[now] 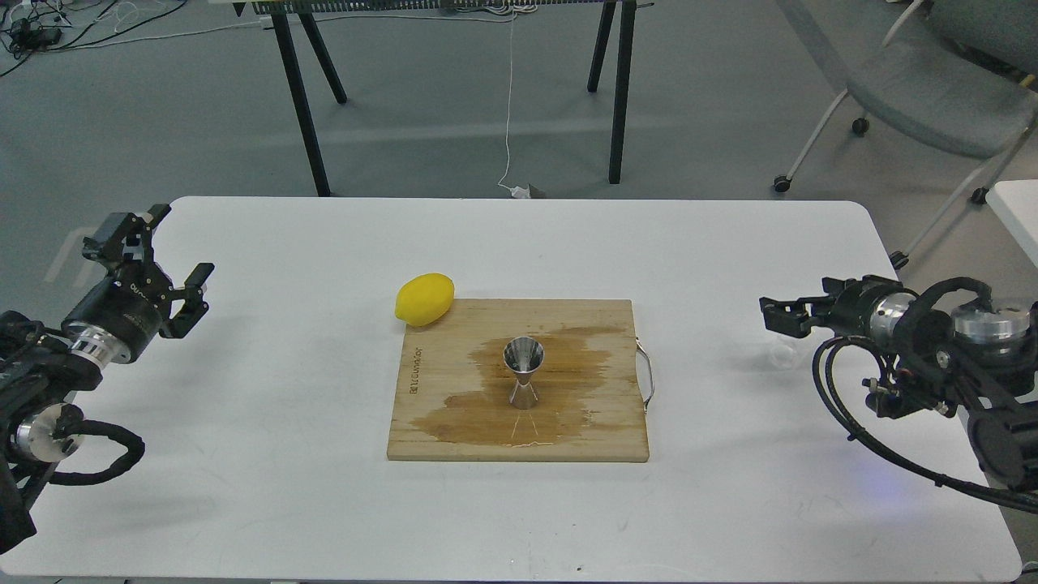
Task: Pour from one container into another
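The shiny steel jigger (pixel 524 373) stands upright on the wet wooden cutting board (pixel 438 430) at the table's centre. The small clear glass cup (pixel 781 354) sits on the white table right of the board, faint against the surface. My right gripper (pixel 780 315) hovers just above and slightly behind the cup, apart from it; its dark fingers cannot be told apart. My left gripper (pixel 162 253) is open and holds nothing, far to the left near the table's edge.
A yellow lemon (pixel 424 298) rests against the board's far left corner. A metal handle (pixel 646 373) sticks out from the board's right side. A dark wet stain spreads around the jigger. Black table legs and a chair stand beyond the white table (pixel 284 487).
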`<state>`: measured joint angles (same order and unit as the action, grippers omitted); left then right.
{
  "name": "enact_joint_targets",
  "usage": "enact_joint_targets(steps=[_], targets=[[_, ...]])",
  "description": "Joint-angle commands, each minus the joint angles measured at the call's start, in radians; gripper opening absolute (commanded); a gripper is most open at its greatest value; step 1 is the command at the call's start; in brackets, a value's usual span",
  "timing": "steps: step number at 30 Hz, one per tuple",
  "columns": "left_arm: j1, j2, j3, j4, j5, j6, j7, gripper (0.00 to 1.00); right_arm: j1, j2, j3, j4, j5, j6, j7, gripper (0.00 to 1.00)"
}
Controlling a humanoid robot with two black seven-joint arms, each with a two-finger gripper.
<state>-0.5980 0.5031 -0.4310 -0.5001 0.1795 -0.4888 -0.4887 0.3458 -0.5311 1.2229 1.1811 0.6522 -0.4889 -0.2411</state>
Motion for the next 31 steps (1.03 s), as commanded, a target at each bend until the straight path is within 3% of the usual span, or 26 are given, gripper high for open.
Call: enact_joint_targets(steps=[1,4,6,10,14,19,31], targets=[[-0.002,0.002,0.000,0.000,0.000,0.000,0.000,0.99,0.094,-0.044,0.001,0.055,-0.009,0.000,-0.001,0.99],[-0.006,0.000,-0.002,-0.001,-0.002,0.000,0.000,0.99,0.102,-0.084,-0.020,0.086,-0.116,0.000,-0.020,0.99],[-0.012,0.002,-0.005,-0.006,-0.003,0.000,0.000,0.99,0.105,-0.087,-0.034,0.078,-0.208,0.224,-0.053,0.99],[-0.041,0.018,-0.020,-0.012,-0.005,0.000,0.000,0.99,0.119,-0.090,-0.063,0.016,-0.356,0.631,-0.058,0.99],[-0.133,0.066,-0.021,-0.012,-0.011,0.000,0.000,0.99,0.140,-0.092,-0.065,-0.063,-0.453,0.866,-0.056,0.99],[-0.246,0.089,-0.020,-0.012,-0.012,0.000,0.000,0.99,0.163,-0.102,-0.062,-0.089,-0.476,0.978,-0.056,0.99],[-0.244,0.064,-0.011,-0.012,-0.008,0.000,0.000,0.99,0.251,-0.116,-0.053,-0.195,-0.473,0.978,-0.055,0.99]])
